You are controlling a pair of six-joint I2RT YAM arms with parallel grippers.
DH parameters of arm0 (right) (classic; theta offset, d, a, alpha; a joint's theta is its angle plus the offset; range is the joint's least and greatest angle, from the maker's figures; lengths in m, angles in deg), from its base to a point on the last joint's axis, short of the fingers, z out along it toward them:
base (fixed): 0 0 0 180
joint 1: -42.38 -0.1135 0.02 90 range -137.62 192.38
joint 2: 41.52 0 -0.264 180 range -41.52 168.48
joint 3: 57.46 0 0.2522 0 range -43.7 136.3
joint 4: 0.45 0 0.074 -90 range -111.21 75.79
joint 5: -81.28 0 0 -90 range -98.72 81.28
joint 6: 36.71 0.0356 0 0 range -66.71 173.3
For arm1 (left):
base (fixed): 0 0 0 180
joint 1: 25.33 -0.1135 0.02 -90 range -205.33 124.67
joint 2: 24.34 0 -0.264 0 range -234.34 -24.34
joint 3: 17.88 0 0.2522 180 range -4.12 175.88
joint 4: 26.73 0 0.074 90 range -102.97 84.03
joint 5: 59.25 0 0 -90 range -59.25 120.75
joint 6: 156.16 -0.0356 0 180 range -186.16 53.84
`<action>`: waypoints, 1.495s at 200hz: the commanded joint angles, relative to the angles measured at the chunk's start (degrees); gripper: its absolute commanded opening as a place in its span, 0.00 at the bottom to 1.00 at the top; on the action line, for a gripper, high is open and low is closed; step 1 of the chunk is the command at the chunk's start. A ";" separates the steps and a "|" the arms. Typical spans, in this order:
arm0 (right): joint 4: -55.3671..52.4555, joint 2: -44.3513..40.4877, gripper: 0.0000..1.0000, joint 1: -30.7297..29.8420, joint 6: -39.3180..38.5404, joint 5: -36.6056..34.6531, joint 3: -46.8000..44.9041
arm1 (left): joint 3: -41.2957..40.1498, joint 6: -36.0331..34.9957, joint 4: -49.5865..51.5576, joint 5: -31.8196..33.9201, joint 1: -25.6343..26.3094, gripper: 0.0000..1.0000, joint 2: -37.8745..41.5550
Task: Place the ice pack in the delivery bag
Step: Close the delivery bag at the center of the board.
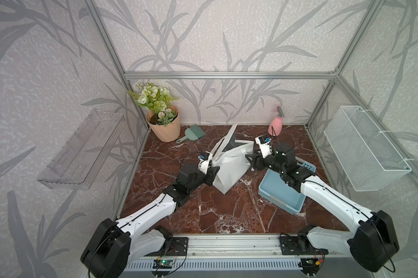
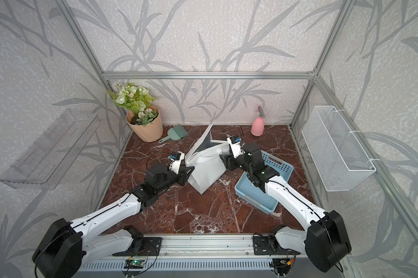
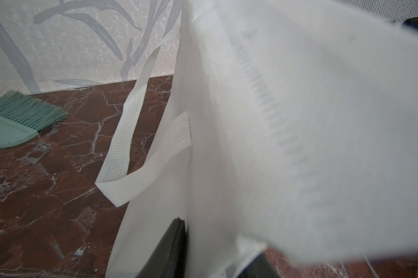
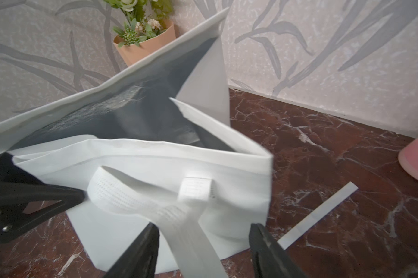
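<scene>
Fingers [image 3: 169, 250] of the left gripper [image 1: 213, 170] sit either side of the delivery bag [image 1: 229, 173] side wall, white fabric running between them; the close view is blurred, so cannot tell if they are clenched on it. Fingers [image 4: 140, 252] of the right gripper [image 1: 250, 160] stand apart, released, with the handle strap [image 4: 121, 192] lying loose between them, nothing grasped. Bag stands mid table [image 1: 215, 211] between both grippers, flap [image 4: 121, 96] up, foil lining showing, mouth partly open but sagging. Ice pack not visible in any view; blue tray [image 1: 275, 190] beside the right arm looks bare, bag interior mostly hidden, so cannot tell where the pack is. Handling guess: bag is light, thin, floppy fabric, likely to crumple, tip or slide on the smooth marble if pushed. Best hold looks like the folded top rim or the stitched strap base, one gripper per side, spreading the mouth. Strap alone would just lift and swing. Foil lining probably slick, so a pinch through rim fabric holds better than lining alone.
</scene>
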 commanded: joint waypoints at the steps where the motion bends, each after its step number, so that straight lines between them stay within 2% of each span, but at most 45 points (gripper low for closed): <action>1: 3.22 2.53 0.64 3.46 -1.46 10.36 0.25 | 1.84 -0.81 0.33 0.16 0.19 0.24 0.47; 16: 3.87 4.66 0.66 4.73 -3.53 13.10 1.71 | 1.98 -0.79 0.51 -0.46 0.24 0.20 0.08; 44: 6.70 7.90 0.68 9.16 -2.31 18.04 3.03 | 2.66 -1.04 1.71 -0.68 0.20 0.20 -0.02; 59: 7.53 10.17 0.68 9.42 -3.73 20.28 4.14 | 2.51 -1.54 1.89 -1.08 0.29 0.20 0.27; 94: 14.64 16.16 0.67 9.33 -0.83 23.96 6.71 | 2.92 -1.67 2.47 -1.38 0.22 0.16 -0.02; 125: 19.55 20.13 0.55 8.77 0.16 27.91 8.25 | 3.71 -1.94 4.09 -1.67 0.09 0.08 -0.42; 146: 18.68 20.71 0.36 8.46 0.63 29.01 8.78 | 4.67 -3.51 5.77 -1.73 0.04 0.00 -0.53; 159: 18.48 19.81 0.32 8.13 1.05 29.50 7.97 | 5.18 -4.73 6.73 -1.87 -0.19 0.00 -0.58; 174: 17.59 17.95 0.12 7.59 0.83 29.15 6.65 | 6.04 -6.29 7.99 -3.48 -0.90 0.00 -0.93; 188: 16.82 15.79 0.00 6.95 1.04 28.62 4.97 | 6.94 -7.09 9.23 -5.97 -2.26 0.00 -1.60; 254: 7.62 0.48 0.00 0.81 0.52 23.60 -2.27 | 13.45 -12.88 15.74 -22.42 -12.59 0.00 -6.87; 299: 2.87 -6.26 0.00 -6.95 3.27 19.72 -5.95 | 20.10 -19.36 24.57 -27.52 -17.55 0.00 -11.33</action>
